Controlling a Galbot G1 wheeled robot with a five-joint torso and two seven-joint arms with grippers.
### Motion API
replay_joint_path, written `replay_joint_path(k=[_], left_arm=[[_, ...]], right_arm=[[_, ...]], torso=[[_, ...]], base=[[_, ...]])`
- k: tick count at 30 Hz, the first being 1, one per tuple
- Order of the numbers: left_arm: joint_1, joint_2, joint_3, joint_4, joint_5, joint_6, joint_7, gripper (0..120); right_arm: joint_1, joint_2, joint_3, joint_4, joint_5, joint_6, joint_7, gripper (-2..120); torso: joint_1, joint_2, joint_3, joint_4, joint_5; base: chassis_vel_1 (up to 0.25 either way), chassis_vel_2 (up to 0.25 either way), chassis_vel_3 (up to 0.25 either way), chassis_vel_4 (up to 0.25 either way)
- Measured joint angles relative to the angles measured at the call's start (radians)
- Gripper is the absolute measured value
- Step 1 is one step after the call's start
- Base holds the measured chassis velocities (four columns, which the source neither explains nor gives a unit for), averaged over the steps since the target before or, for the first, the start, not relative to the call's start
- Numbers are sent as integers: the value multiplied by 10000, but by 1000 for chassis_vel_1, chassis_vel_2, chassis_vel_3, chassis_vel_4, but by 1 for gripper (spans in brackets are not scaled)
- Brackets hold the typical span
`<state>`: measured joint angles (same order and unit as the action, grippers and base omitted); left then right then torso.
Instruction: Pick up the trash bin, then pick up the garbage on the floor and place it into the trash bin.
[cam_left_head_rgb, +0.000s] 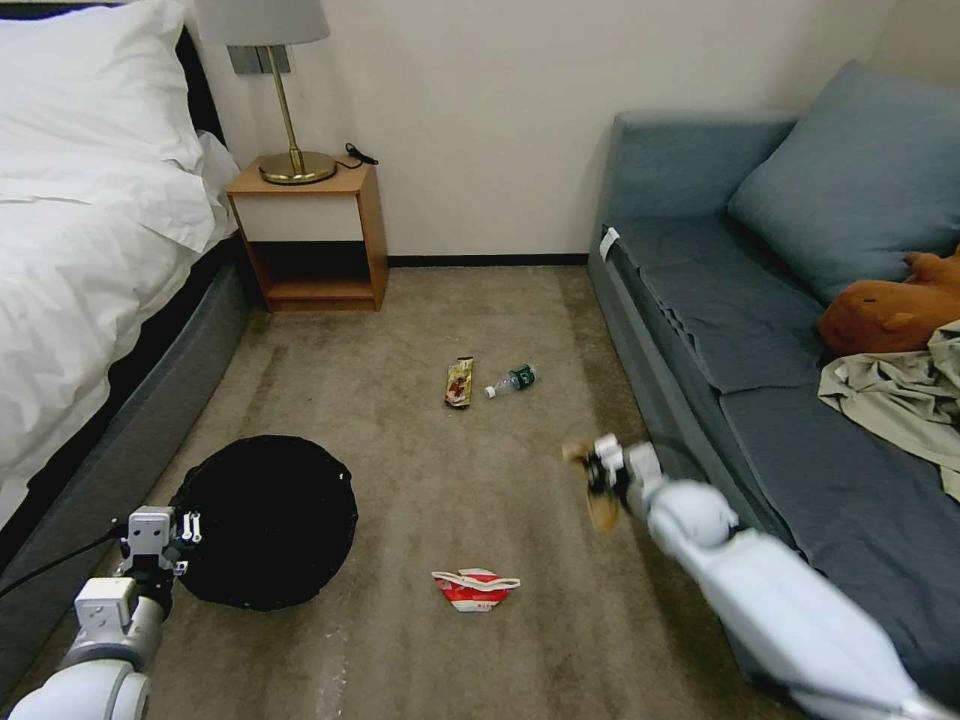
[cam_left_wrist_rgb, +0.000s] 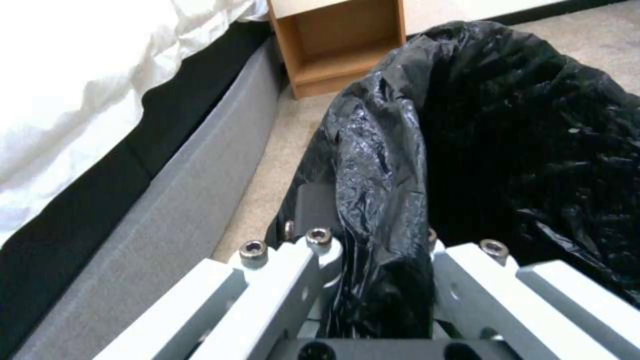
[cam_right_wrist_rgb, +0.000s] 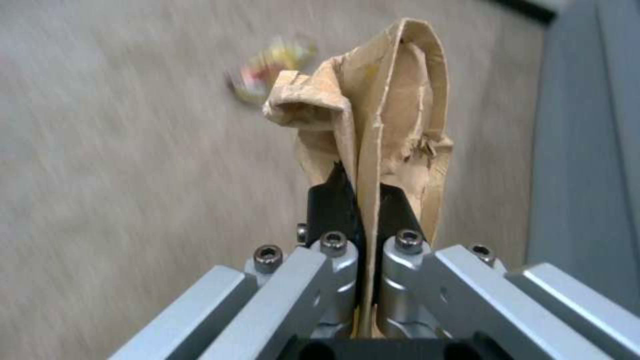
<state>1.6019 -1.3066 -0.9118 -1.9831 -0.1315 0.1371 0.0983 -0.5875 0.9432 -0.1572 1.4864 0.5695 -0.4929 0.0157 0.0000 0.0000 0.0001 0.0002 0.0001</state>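
I've got the left gripper (cam_left_wrist_rgb: 373, 250) pinching the trash bin (cam_left_head_rgb: 265, 520) rim by the bed (cam_left_head_rgb: 90, 250), right gripper (cam_right_wrist_rgb: 363, 200) clamped on the tan paper scrap (cam_right_wrist_rgb: 373, 130) above the carpet (cam_left_head_rgb: 420, 480) beside the sofa (cam_left_head_rgb: 760, 330).

The head view looks down from high over the carpet (cam_left_head_rgb: 420, 480), bed to its left, sofa to its right. Each wrist view looks out along its own fingers (cam_left_wrist_rgb: 313, 200) from close behind them. The left shares the nightstand (cam_left_head_rgb: 315, 235) with the head view; the right shares carpet.
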Motion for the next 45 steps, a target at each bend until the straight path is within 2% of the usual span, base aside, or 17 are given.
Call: replay_joint_path(k=[4,7,11,14,15,17,18,20,21,23,24,26,35,45], left_arm=[[28,-88,38,-1,53,-29,-2,4],[5,-182,90,-20,68,-34,-13,4],[-55,-233,132,-21,69,-34,-54,4],[-158,-344,251,-26,57,-22,-116,4],[-158,-344,251,-26,57,-22,-116,4],[-209,-402,323,-36,43,7,-131,4],[-209,-402,323,-36,43,7,-131,4],[-281,-413,422,-37,-32,70,-156,4],[-281,-413,422,-37,-32,70,-156,4],[-380,-384,459,-8,-123,105,-213,4],[-380,-384,459,-8,-123,105,-213,4],[-439,-320,489,1,-339,127,-285,4],[-617,-152,521,191,-966,130,-381,4],[-629,-219,712,209,-1100,129,-384,4]], right_arm=[[893,86,-392,137,964,-103,171,0],[1772,314,-892,516,2346,-203,274,0],[2129,531,-1253,964,3122,-252,311,0],[2375,1178,-1860,1604,4015,-277,397,0],[2375,1178,-1860,1604,4015,-277,397,0],[2478,1786,-2245,1722,4304,-275,441,0],[2478,1786,-2245,1722,4304,-275,441,0],[2626,2591,-2753,1541,4501,-103,460,0],[2626,2591,-2753,1541,4501,-103,460,0],[2641,3251,-3123,1127,4514,116,478,0],[2641,3251,-3123,1127,4514,116,478,0],[2460,3729,-3404,703,4451,283,564,0],[1560,4133,-3915,122,4037,539,569,0],[1143,4282,-4088,1,3793,794,516,0]], torso=[[0,0,0,-3,-4],[0,0,0,-1,-5],[0,0,0,-1,-3],[0,0,0,-4,-4],[0,0,0,-4,-4],[0,0,0,-4,-4],[0,0,0,-4,-4],[0,0,0,1,-6],[0,0,0,1,-6],[0,0,0,1,-3],[0,0,0,1,-3],[1,0,0,0,-4],[0,0,-1,-3,-3],[0,0,-1,-3,-3]], base=[[0,0,0,0],[0,0,0,0],[0,0,0,0],[0,0,0,0],[0,0,0,0],[0,0,0,0],[0,0,0,0],[0,0,0,0],[0,0,0,0],[0,0,0,0],[0,0,0,0],[0,0,0,0],[0,0,0,0],[0,0,0,0]])
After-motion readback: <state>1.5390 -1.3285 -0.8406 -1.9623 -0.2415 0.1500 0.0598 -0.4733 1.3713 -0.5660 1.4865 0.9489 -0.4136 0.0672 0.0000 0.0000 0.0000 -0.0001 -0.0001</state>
